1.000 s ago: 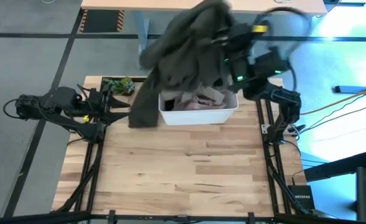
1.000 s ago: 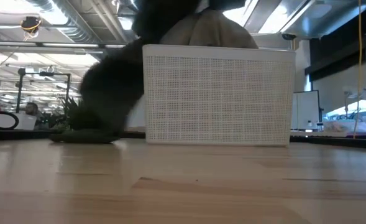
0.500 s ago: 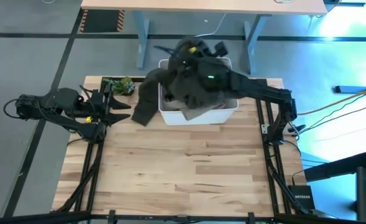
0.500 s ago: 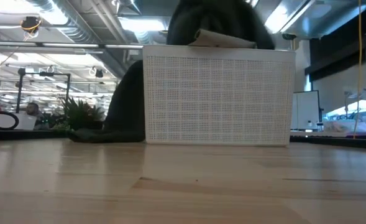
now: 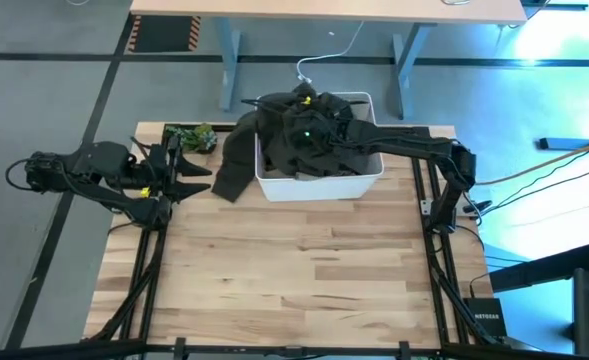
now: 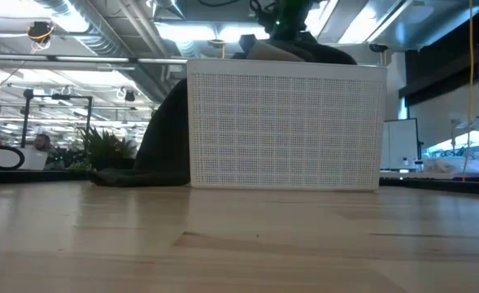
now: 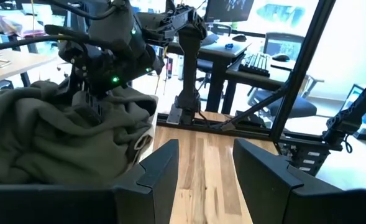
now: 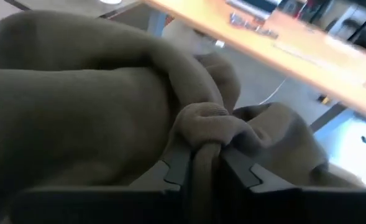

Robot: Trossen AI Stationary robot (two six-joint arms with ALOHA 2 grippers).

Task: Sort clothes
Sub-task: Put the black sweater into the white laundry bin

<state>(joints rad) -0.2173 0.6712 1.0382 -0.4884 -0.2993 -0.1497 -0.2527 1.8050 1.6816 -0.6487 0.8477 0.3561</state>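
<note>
The left end effector [image 5: 179, 172] rests at the left edge of the worktop [image 5: 294, 270], fingers spread wide with nothing between them, exactly where it sat a second ago. Just beyond it, at the far left corner, lies the small green plant clump [image 5: 192, 136], unmoved.

Next comes the olive-green garment [image 5: 236, 160]. A second ago it hung high in the air, spread above the white bin [image 5: 319, 184] and trailing down to the wood; half a second ago it was dropping. Now most of it is heaped inside the bin, while one dark fold spills over the bin's left wall and lies on the worktop beside it. In the low view that fold [image 6: 164, 155] shows as a dark slope against the bin's left side, with the heap rising just above the rim [image 6: 286, 63].

The right end effector [image 5: 304, 128] has come down with the cloth and sits on top of the heap, over the bin. Its wrist view shows the fingers [image 8: 178, 169] close together, pinching a bunched ridge of the olive fabric [image 8: 201, 127] between them.
</note>
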